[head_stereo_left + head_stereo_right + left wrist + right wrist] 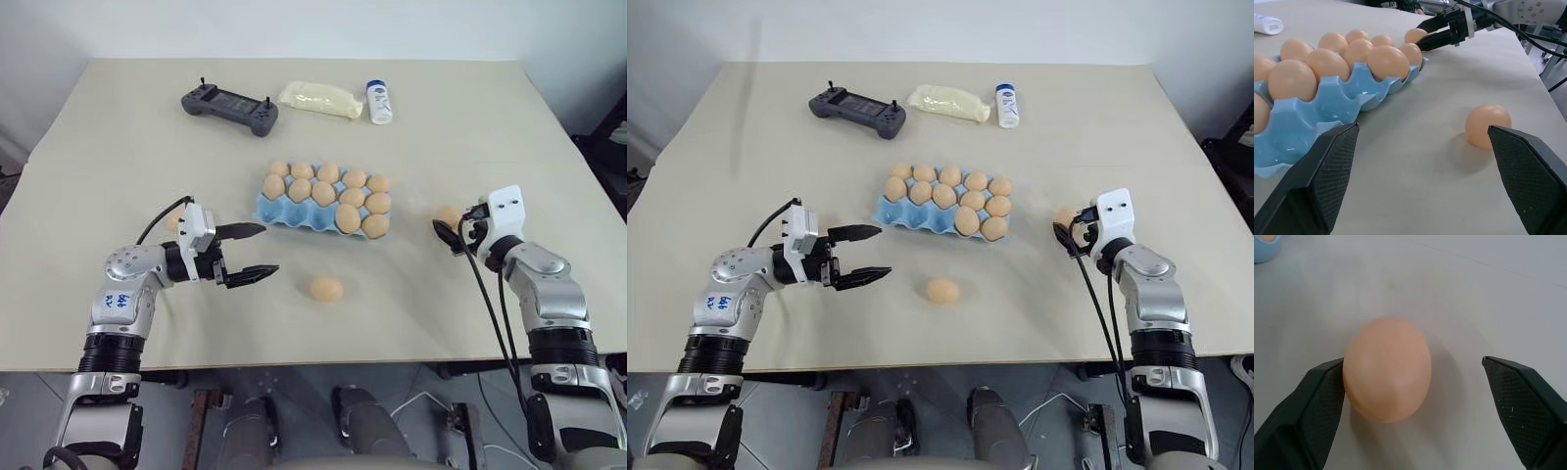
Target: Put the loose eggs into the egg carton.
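Right fingers (1413, 396) spread around the smooth tan oval egg (1387, 368) near the bench's right edge, one pad touching; centre it, then clench gently; left fingers (252, 254) released; light blue moulded carton (284, 211) mid-bench.

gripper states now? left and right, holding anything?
Left gripper: open, empty, aimed toward the loose egg near the egg carton.
Right gripper: open around another egg, not clamped.
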You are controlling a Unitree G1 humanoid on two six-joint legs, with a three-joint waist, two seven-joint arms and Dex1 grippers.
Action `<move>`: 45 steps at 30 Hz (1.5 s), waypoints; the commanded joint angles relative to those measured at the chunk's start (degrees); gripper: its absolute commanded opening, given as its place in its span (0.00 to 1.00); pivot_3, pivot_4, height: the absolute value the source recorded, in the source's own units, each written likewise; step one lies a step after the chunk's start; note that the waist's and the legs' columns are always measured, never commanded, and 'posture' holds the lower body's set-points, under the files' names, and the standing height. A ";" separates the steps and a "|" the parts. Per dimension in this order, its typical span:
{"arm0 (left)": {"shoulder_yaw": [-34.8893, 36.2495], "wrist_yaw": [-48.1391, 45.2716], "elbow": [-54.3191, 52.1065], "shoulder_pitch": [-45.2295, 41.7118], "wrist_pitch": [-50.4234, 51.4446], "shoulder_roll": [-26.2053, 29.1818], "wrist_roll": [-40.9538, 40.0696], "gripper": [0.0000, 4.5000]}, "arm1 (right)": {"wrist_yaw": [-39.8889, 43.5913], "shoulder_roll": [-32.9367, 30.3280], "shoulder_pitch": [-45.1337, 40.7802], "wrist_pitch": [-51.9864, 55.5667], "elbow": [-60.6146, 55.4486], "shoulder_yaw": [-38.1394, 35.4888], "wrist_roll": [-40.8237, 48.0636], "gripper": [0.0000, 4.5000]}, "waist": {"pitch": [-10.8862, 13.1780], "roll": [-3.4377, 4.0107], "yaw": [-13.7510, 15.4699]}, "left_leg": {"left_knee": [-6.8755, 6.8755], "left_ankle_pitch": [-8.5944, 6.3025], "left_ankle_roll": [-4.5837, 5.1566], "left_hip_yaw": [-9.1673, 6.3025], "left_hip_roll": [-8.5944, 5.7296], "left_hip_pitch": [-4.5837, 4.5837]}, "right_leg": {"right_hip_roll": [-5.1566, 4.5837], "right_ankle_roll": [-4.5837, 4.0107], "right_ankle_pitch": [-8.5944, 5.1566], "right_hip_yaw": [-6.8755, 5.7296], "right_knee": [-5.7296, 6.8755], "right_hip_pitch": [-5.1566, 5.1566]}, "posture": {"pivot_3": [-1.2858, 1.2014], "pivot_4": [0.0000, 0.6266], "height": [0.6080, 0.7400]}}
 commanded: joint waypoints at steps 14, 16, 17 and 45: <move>1.46 0.88 -3.59 1.01 0.43 0.76 -1.53 1.00 | 1.31 0.33 0.35 2.60 -15.01 -1.25 4.38 0.37 | 0.01 0.01 -0.56 | -0.03 0.04 -0.07 -0.01 0.07 0.01 | -0.02 0.00 0.00 0.02 0.05 -0.03 | 0.52 0.24 1.00; 1.53 0.80 -3.84 1.38 0.61 0.95 -1.63 1.00 | 2.16 -0.17 0.95 8.29 -23.36 -0.68 6.85 0.37 | 0.01 0.02 -0.71 | -0.05 0.04 -0.09 -0.01 0.13 0.01 | -0.01 0.00 0.00 0.02 0.07 -0.05 | 0.52 0.24 1.00; 1.54 0.77 -3.89 1.51 0.66 1.03 -1.66 1.00 | 2.54 -0.45 1.04 10.94 -26.63 -0.30 7.82 0.37 | 0.01 0.02 -0.76 | -0.05 0.05 -0.09 -0.01 0.15 0.01 | 0.00 0.00 0.00 0.02 0.07 -0.05 | 0.52 0.24 1.00; 3.15 4.58 -8.39 5.19 1.53 1.10 -2.02 1.00 | 6.15 17.27 -16.24 7.32 -12.58 25.25 -3.64 0.58 | 0.00 0.01 -1.21 | -0.05 -0.05 0.05 0.33 0.15 -0.08 | -0.08 0.00 -0.01 -0.29 0.06 -0.24 | 0.52 0.24 1.00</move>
